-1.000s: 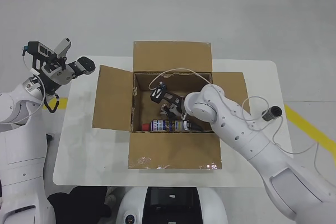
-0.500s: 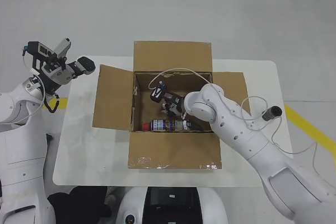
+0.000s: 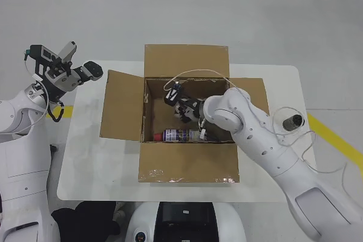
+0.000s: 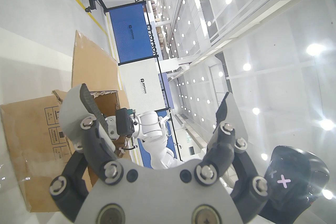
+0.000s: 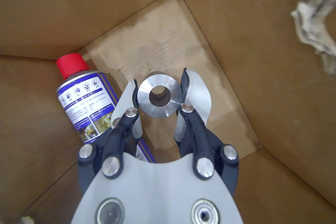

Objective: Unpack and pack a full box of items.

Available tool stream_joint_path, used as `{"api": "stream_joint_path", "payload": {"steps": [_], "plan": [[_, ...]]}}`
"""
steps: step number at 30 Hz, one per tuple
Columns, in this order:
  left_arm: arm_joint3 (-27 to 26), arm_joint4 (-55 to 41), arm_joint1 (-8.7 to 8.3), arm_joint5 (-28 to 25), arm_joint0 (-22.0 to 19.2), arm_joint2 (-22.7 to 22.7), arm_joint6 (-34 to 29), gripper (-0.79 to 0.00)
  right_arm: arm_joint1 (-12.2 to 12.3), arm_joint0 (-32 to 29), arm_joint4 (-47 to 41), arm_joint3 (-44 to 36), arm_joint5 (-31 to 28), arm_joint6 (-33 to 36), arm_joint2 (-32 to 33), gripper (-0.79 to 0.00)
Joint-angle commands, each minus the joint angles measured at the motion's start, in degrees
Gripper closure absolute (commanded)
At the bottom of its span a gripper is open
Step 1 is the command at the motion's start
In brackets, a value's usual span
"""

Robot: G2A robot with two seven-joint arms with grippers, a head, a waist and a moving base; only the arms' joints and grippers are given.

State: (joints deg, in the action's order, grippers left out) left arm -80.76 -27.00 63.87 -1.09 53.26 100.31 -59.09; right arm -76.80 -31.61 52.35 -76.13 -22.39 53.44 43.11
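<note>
My right gripper (image 5: 160,82) pinches the steel bushing (image 5: 159,99) across its outer wall, centre of the top view. It is likely heavy, rigid and slippery, so grip square and firm.

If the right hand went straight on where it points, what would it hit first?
Probably the box floor, beside the spray can; the metal ring in the right hand would touch first.

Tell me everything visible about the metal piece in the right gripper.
The metal piece is a short, thick, silvery cylinder with a round centre hole and bevelled rim, its flat face toward the wrist camera. The right gripper is shut on it, a finger pressing each side. It is inside the cardboard box near a corner, beside the spray can. Whether it rests on the floor is unclear.
</note>
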Motion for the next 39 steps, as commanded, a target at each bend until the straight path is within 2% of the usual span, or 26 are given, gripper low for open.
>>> {"api": "stream_joint_path", "payload": {"steps": [1, 24, 39], "plan": [[0.0, 0.0, 0.0, 0.0, 0.0, 0.0, 0.0, -0.785, 0.36, -0.66, 0.28, -2.16, 0.02, 0.62, 0.97, 0.0], [0.0, 0.0, 0.0, 0.0, 0.0, 0.0, 0.0, -0.785, 4.3, -8.09, -2.05, -22.51, 0.48, 7.8, 15.39, 0.0], [0.0, 0.0, 0.0, 0.0, 0.0, 0.0, 0.0, -0.785, 7.94, -17.97, -1.79, -36.95, 2.32, 14.78, 31.47, 0.0]]}}
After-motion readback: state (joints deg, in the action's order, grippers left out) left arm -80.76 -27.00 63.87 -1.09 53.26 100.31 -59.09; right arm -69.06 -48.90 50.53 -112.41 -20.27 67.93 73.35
